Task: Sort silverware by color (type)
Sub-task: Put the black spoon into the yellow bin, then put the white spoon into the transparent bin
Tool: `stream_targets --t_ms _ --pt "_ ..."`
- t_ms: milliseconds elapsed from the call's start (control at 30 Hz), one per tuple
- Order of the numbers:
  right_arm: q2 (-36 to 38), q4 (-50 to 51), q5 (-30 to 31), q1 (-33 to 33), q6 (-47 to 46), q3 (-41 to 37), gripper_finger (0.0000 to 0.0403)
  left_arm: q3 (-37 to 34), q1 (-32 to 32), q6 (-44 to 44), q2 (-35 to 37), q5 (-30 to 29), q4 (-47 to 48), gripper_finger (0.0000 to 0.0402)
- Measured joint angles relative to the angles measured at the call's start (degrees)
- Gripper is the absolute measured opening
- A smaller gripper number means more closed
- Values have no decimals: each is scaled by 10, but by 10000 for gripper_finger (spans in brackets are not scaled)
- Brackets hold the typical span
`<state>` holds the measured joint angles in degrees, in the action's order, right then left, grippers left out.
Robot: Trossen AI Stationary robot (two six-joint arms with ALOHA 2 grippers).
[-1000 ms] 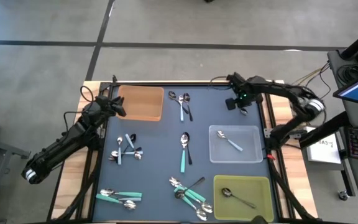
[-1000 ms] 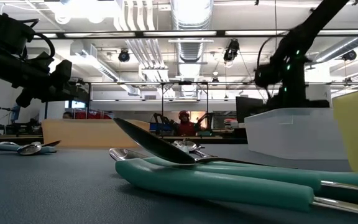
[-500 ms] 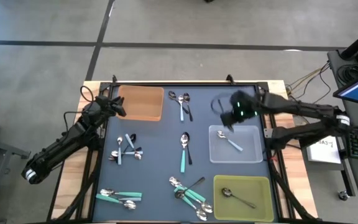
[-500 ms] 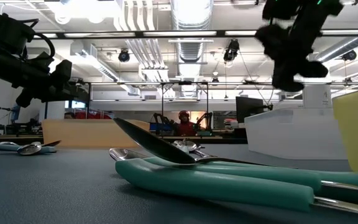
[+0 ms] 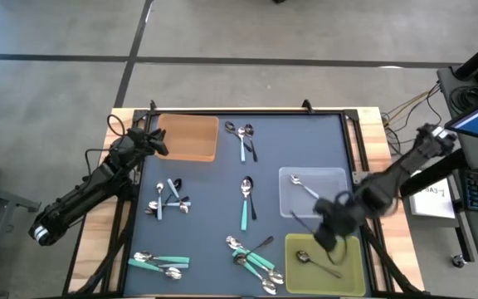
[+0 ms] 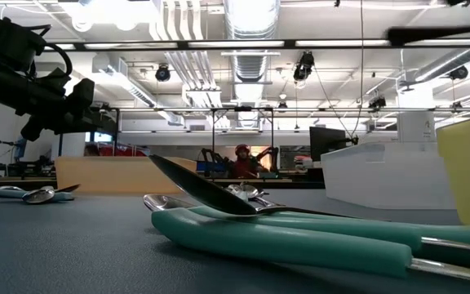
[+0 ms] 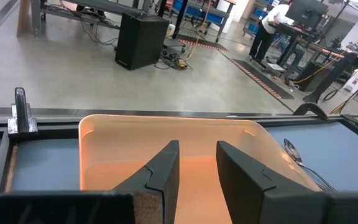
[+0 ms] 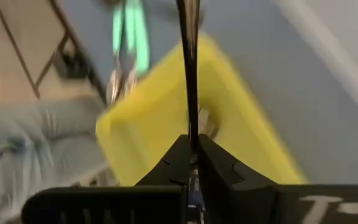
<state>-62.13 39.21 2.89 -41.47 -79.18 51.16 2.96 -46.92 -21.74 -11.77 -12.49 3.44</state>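
Overhead, the right gripper hangs at lower right over the yellow bin, pinched shut on a dark-handled spoon; loose silverware lies scattered over the dark mat. Left gripper — beside the orange bin, upper left. Low view: teal-handled spoons in the foreground. Left wrist view: fingers partly apart, holding nothing. Right wrist view: the dark handle is clamped — yellow bin beyond.

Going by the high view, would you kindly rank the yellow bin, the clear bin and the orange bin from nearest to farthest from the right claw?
1. Yellow bin, directly beside the right claw.
2. Clear bin, just beyond it.
3. Orange bin, at the table's far left corner.
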Motion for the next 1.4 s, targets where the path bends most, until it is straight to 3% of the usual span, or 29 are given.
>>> stream_targets --t_ms 233,600,867,1067,1400 --pt "-75 -5 12 -95 -80 0 10 0 0 0 0 0 0 89" --pt "-122 -11 -98 -99 -64 1 83 0 0 0 0 0 0 89" --pt "-99 -11 -100 -98 -94 11 100 0 0 0 0 0 0 89" --pt "-96 -10 -6 -98 -78 53 87 0 0 0 0 0 0 89" --pt "-96 -5 256 -97 7 115 69 0 0 0 0 0 0 89"
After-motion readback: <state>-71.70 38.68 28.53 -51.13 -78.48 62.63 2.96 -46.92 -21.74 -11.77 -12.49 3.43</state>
